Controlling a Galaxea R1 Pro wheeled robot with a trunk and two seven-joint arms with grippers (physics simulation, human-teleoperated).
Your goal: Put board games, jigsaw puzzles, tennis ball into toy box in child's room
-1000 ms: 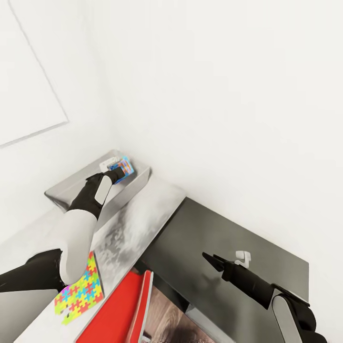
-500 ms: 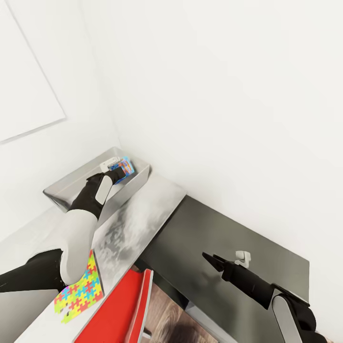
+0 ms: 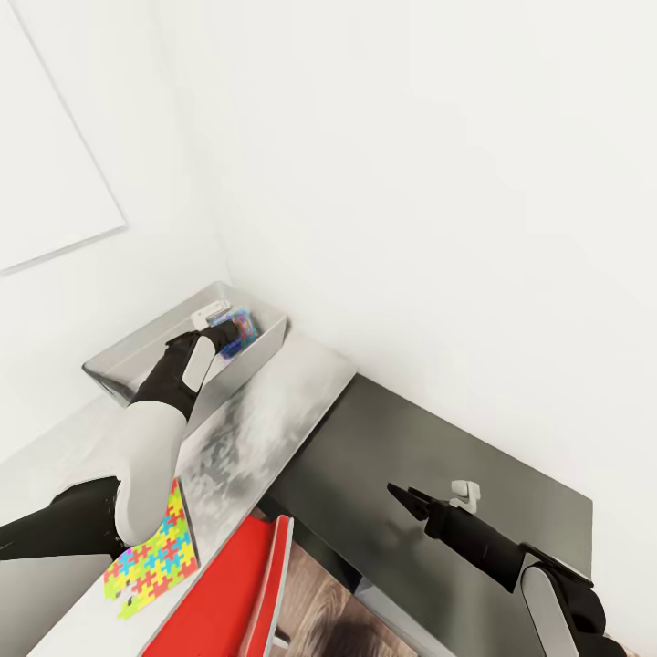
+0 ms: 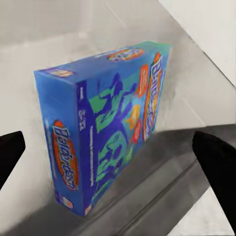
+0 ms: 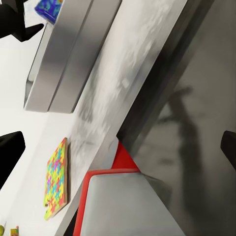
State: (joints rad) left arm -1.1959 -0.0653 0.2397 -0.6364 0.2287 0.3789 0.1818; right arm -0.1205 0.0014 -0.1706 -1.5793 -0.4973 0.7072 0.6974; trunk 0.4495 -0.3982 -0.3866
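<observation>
Left gripper: reached into the bin at the far end of the table. In the left wrist view its two dark fingertips stood wide apart, one on each side of the game box, touching neither side. Nothing held.
Game box: inside the bin, near the end closest to the wall corner. Blue, with orange logo ovals and green figures. It stood tilted on one long edge, leaning toward the bin's wall; whether it touched the wall, could not tell. Long axis ran roughly along the bin's length.
Left wrist view: gave the box's lettering and tilt. The head view showed the box as just a small blue patch beyond the wrist.
Right gripper: hung over the dark cabinet, well apart from the bin. In the right wrist view, its fingertips sat at opposite edges of the frame, spread wide, holding nothing.
Puzzle: flat on the table's near end, partly behind the left arm. The right wrist view showed it at an angle, its colourful face in sight.
Red chair: below the table's near edge.
</observation>
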